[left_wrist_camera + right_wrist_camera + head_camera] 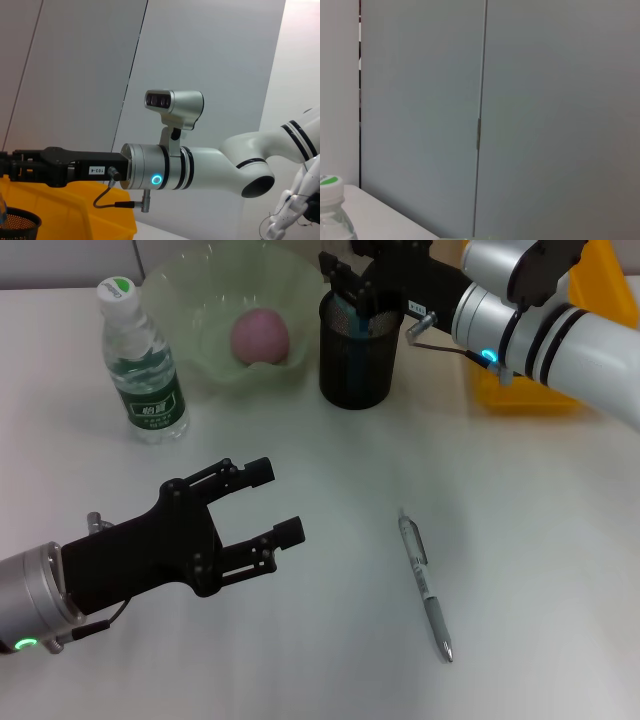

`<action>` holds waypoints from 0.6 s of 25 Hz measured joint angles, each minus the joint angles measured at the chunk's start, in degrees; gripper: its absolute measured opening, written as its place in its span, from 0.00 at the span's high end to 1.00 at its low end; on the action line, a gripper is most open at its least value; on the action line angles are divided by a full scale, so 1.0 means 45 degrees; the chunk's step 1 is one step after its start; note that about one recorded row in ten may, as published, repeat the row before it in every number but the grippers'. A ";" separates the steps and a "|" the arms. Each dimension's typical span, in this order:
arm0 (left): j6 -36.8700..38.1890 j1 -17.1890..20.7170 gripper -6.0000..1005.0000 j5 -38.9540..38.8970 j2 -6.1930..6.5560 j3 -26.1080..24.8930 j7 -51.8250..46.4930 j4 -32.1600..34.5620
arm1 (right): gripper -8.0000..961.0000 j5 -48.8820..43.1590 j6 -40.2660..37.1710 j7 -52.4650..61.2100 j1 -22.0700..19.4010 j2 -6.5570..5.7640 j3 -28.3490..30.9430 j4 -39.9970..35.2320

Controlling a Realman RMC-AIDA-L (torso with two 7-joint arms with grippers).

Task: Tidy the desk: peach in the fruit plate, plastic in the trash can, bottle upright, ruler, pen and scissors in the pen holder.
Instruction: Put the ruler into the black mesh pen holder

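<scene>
Head view: one pink peach (260, 336) in the translucent green fruit plate (190, 300). One clear plastic bottle (141, 363) upright. One silver pen (426, 586) flat on the white desk (540, 570).

Left gripper (273, 501) spread wide, holding nothing. Right gripper (352, 288) over the one black mesh pen holder (357, 355); can't tell its fingers.

Left wrist view: yellow bin (80, 210).

The yellow plastic bin (560, 390) at the far right is largely hidden behind the white right arm. The black right gripper's (352, 288) fingertips are masked over the black mesh pen holder (355, 365).

White desk (540, 540); grey wall panels (545, 100), maybe cabinet doors.
</scene>
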 joint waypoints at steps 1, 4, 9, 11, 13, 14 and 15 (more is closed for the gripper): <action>0.0000 -0.0001 0.22 -0.0001 0.0000 0.0000 0.0000 0.0000 | 0.50 0.0000 0.0000 0.0000 0.0000 0.0000 0.0000 0.0000; 0.0000 -0.0012 0.22 -0.0020 0.0000 0.0000 -0.0006 0.0000 | 0.50 0.0000 -0.0034 -0.0012 -0.0008 0.0000 -0.0181 -0.0006; 0.0000 -0.0021 0.22 -0.0041 -0.0001 0.0000 -0.0025 0.0000 | 0.49 0.0000 -0.0059 -0.0011 -0.0014 0.0000 -0.0331 -0.0017; 0.0000 -0.0020 0.22 -0.0052 0.0000 0.0001 -0.0047 -0.0001 | 0.49 0.0000 -0.0073 -0.0011 -0.0006 0.0000 -0.0330 -0.0025; 0.0000 -0.0020 0.22 -0.0059 -0.0001 0.0000 -0.0079 0.0000 | 0.48 0.0002 -0.0078 -0.0011 -0.0004 0.0000 -0.0329 -0.0040; 0.0000 -0.0020 0.22 -0.0065 0.0000 0.0001 -0.0084 0.0000 | 0.46 0.0003 -0.0080 -0.0011 -0.0002 0.0000 -0.0328 -0.0052; 0.0000 -0.0020 0.22 -0.0073 0.0000 0.0001 -0.0087 0.0000 | 0.45 0.0010 -0.0081 -0.0011 -0.0001 0.0000 -0.0326 -0.0064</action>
